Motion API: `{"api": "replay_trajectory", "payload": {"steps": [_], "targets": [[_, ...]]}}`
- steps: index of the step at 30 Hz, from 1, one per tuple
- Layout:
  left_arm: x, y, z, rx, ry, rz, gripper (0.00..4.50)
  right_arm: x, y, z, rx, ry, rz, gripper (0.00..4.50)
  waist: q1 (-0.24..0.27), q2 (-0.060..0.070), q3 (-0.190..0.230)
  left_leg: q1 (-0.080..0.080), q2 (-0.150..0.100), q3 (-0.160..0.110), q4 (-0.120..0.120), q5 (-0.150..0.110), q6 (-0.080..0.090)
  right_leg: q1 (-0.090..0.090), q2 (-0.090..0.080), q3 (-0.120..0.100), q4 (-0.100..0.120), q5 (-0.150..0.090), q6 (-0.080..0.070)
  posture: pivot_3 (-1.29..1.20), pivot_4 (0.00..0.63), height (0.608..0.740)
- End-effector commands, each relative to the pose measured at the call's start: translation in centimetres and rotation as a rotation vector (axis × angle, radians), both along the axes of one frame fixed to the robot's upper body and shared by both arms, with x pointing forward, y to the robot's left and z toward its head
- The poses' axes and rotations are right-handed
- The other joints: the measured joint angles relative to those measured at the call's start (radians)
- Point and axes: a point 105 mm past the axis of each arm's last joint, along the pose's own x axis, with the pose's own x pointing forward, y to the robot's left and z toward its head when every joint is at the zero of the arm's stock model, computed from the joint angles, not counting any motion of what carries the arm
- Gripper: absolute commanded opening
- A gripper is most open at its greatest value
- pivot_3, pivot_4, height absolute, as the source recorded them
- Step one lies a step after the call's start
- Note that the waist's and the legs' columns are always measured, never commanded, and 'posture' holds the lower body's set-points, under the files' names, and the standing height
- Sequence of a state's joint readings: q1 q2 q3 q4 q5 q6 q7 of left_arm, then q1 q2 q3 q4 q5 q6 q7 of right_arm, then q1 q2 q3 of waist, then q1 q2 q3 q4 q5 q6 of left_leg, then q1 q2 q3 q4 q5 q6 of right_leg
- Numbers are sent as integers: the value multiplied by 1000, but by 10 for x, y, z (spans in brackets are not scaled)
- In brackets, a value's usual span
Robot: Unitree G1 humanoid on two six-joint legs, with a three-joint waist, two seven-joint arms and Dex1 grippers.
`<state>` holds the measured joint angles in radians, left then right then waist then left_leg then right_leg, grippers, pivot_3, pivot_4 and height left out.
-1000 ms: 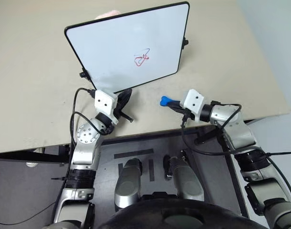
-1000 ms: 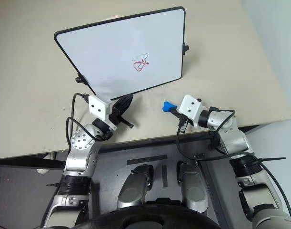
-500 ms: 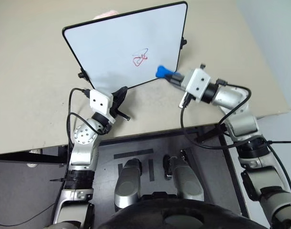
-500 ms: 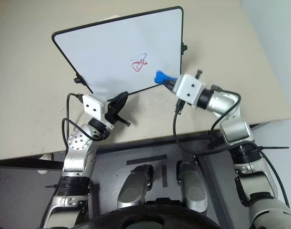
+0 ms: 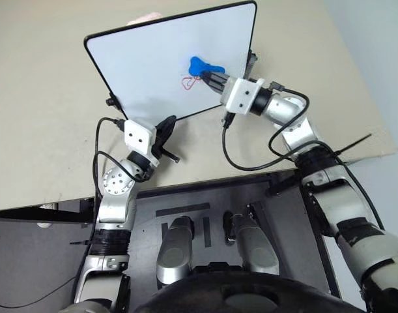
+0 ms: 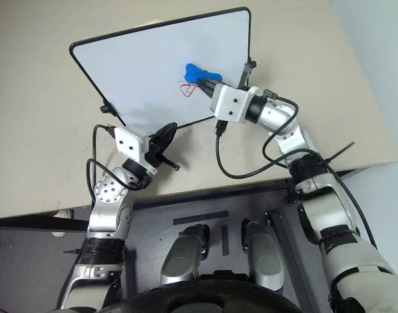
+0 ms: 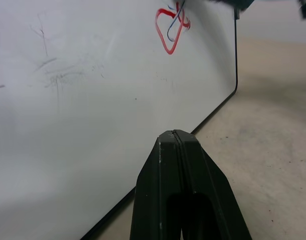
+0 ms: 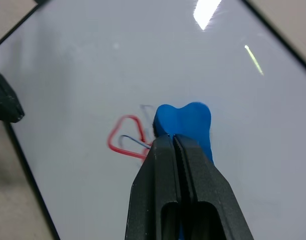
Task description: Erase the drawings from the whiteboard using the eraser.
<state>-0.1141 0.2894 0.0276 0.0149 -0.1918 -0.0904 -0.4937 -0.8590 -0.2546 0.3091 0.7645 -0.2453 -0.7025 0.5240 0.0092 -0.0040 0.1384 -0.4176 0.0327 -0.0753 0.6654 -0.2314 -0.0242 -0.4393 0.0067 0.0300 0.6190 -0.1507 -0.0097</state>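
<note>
While gripped (right pincer [image 6: 207,83]), eraser [image 6: 200,72] over drawings [image 6: 187,89]

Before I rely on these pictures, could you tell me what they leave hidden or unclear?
- Drawings: in the eye views the eraser covers their upper part.
- Eraser touching the whiteboard or just above it: cannot tell in any view.
- Eraser's near end: hidden in the right wrist view by the right gripper.
- Pale thing behind the whiteboard's far edge: mostly hidden in the left eye view.

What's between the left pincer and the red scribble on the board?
Only bare whiteboard, faintly smudged. The left wrist view shows nothing else between the left pincer and the red scribble.
</note>
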Motion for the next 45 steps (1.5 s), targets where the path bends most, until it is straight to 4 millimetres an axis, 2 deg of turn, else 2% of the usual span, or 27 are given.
{"api": "replay_trajectory", "payload": {"steps": [1,4,7,12,15,30,33,38,45], "targets": [[-1,0,11,-1,-52,4,0,1,9,-11,-29,-4,17,43,0,0,0,0,0,0,0,0,0,0,0,0,0,0,0,0,150,740],[-2,1,12,-1,-55,14,0,0,13,-22,-46,21,29,43,0,0,0,-1,0,0,0,-1,-1,-1,0,0,0,0,-1,0,150,740],[-3,3,12,1,-56,21,0,0,15,-25,-46,18,29,43,0,0,0,-1,0,0,0,-1,-1,-2,0,0,0,1,-1,0,150,740],[-3,5,12,5,-56,25,0,9,12,-2,16,-62,-19,43,-1,0,0,-2,0,0,0,-1,-2,-3,0,0,0,1,-2,0,150,740],[-3,3,13,6,-58,23,0,10,12,1,15,-74,-20,43,-1,0,0,-2,0,0,-1,-2,-2,-3,0,0,0,1,-3,0,150,740],[-4,0,12,4,-51,7,0,-16,9,-25,-16,50,101,43,-2,0,0,-2,0,0,-1,-3,-3,-3,0,0,0,1,-3,0,150,740],[-4,0,12,4,-48,4,0,-14,4,-17,28,38,71,623,-2,0,0,-2,0,0,-1,-2,-3,-3,0,0,0,1,-3,0,150,740],[-3,-2,11,4,-45,-2,0,-11,2,-9,18,-60,22,2257,-2,0,0,-2,0,0,-1,-2,-2,-3,0,0,1,1,-3,0,150,740],[-3,-2,10,2,-45,-1,0,-9,3,-12,5,-91,-2,2257,-2,0,0,-2,0,0,-1,-2,-2,-3,0,0,1,1,-3,0,150,740]]}}
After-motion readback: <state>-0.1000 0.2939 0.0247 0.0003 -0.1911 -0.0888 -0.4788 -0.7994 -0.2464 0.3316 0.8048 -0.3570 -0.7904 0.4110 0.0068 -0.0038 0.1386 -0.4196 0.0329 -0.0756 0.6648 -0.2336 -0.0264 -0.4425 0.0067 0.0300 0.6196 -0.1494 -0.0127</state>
